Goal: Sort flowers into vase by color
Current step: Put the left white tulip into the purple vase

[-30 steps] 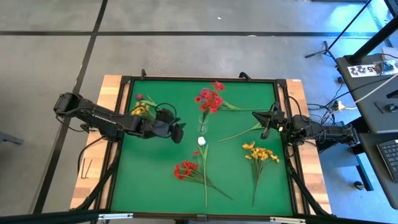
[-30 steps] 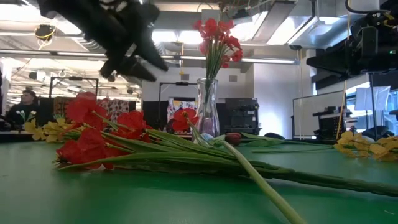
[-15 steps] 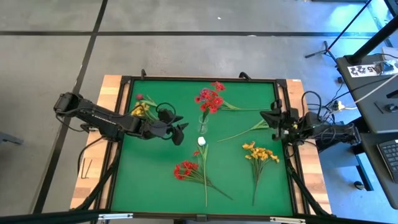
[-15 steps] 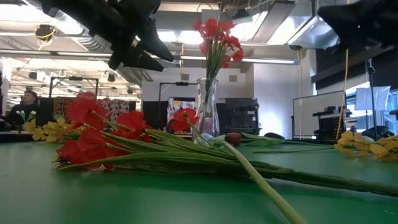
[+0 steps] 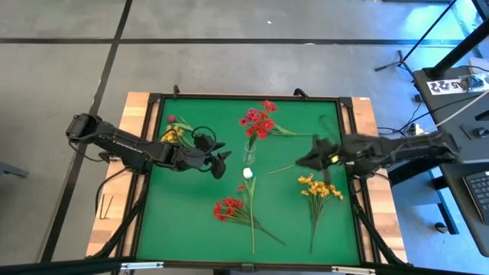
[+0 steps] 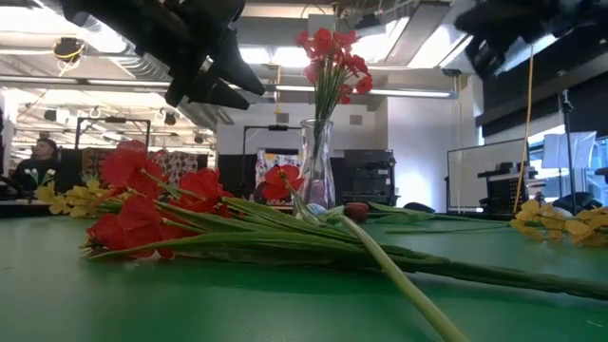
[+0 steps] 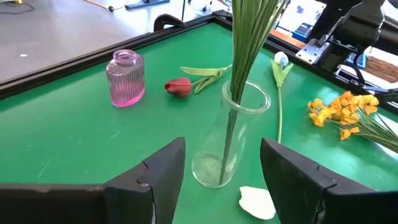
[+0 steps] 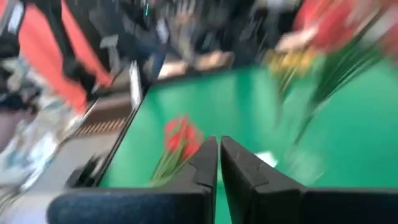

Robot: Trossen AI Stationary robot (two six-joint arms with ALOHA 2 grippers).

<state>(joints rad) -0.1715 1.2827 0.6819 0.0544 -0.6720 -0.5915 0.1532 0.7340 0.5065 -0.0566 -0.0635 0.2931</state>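
Seen from above, the left pincer [image 5: 219, 160] hovers with its fingers half open over the green tabletop [image 5: 191, 221], facing the clear glass vase [image 5: 249, 152] just ahead of it. That vase holds a bunch of red flowers on green stems [image 5: 258, 120]. The right pincer [image 5: 306, 158], fingers pressed nearly together and empty, reaches in from the opposite side. A yellow-orange flower cluster [image 5: 321, 187] lies just beside it; a white tulip bud [image 5: 247, 173] and a loose red flower cluster [image 5: 228, 208] lie between the pincers.

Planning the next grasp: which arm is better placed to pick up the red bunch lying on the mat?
Left. Its open tool hovers by the vase, nearer the red bunch; the right tool is shut.
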